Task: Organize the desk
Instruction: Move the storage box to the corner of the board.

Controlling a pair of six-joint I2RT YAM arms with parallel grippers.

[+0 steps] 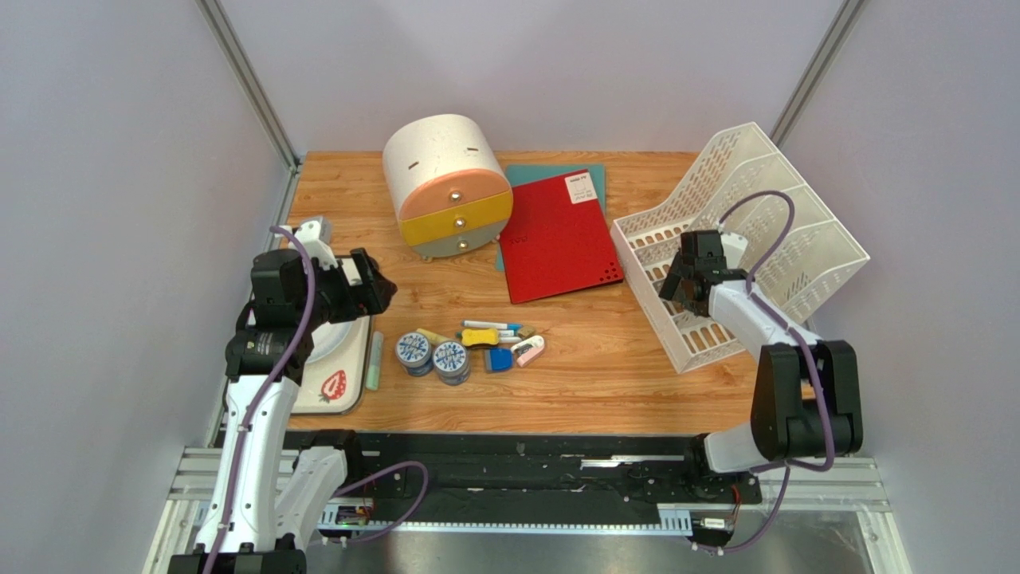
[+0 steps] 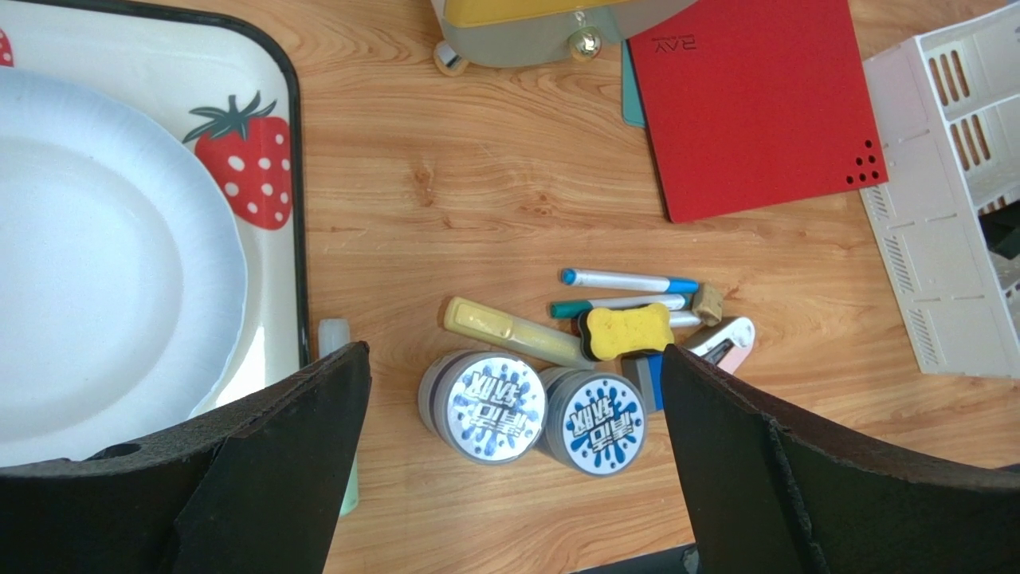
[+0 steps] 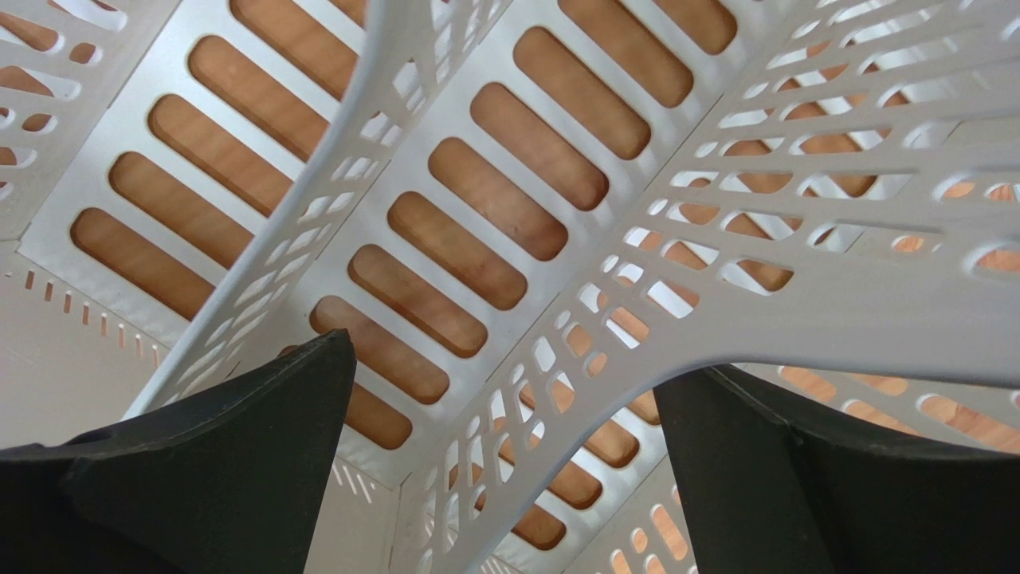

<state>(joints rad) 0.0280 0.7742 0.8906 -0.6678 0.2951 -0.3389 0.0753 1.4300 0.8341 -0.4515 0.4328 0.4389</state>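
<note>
— Left claw [image 2: 509,359] first: black fingers spread wide, nothing between them. It hangs over the left side of the light orange-brown wood-grain desk [image 1: 599,371], beside a white strawberry-print tray [image 2: 240,72] carrying a white oval plate [image 2: 108,263].

— Purpose of that position?

— Judged: staged above the small clutter bunched at mid-desk. Two round tins with blue-and-white lids [image 2: 485,407], a yellow highlighter [image 2: 509,331], blue-capped markers [image 2: 629,282] and a yellow bone-shaped eraser [image 2: 623,331]. Wide jaws suit a pick from that heap.

— Right claw [image 3: 503,359]?

— Equally wide, empty. It hovers over the white perforated plastic file rack [image 1: 718,168], one divider wall running between the fingers. Contact: cannot tell. Likely lined up to grip that wall and shift the rack, which sits askew at the right edge.

— Condition of the desk?

— Rectangular, metal rails along its edges, directly ahead of both arm bases. The far side holds a round white cabinet with orange, yellow and grey drawers [image 1: 447,185] and a red folder [image 2: 754,102] lying on a teal one. Finding: not organized. Small items lie loose and the folders sit crooked.
</note>
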